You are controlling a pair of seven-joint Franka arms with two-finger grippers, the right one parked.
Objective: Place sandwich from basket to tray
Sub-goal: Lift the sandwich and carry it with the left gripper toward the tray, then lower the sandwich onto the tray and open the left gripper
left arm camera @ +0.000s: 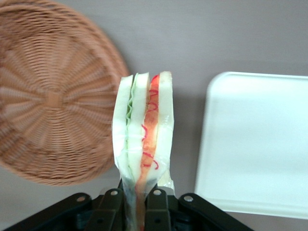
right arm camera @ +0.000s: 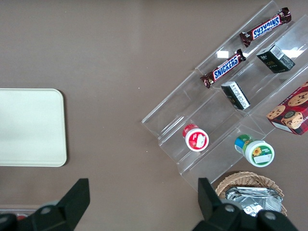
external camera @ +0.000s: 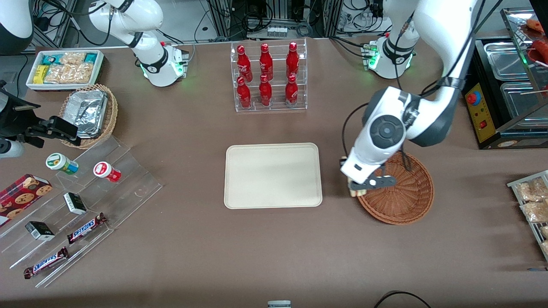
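The sandwich (left arm camera: 143, 144) is a thin wedge in clear shiny wrap, with soft white bread on the outside and green, pink and red stripes down its cut edge. The black hand (left arm camera: 136, 202) is closed tight on one end of it, one finger (left arm camera: 111, 207) pressing each side, so the sandwich stands up on its edge in the air. In the front view the hand (external camera: 358, 190) hangs just over the rim of the basket (external camera: 406, 201), on the side next to the tray (external camera: 273, 175), and only a small pale bit of the sandwich (external camera: 353, 192) peeks out under it. The basket is round and shallow, made of bumpy red-brown woven wicker with rings going round and round, and nothing lies in it. The tray sits flat on the brown bench (external camera: 257, 256) beside the basket, a little apart from it. It is smooth and cream, a rectangle with round corners and a low rim, and it is bare. Farther from the front camera than the tray stands a clear plastic rack (external camera: 269, 77) with six shiny red bottles in two rows
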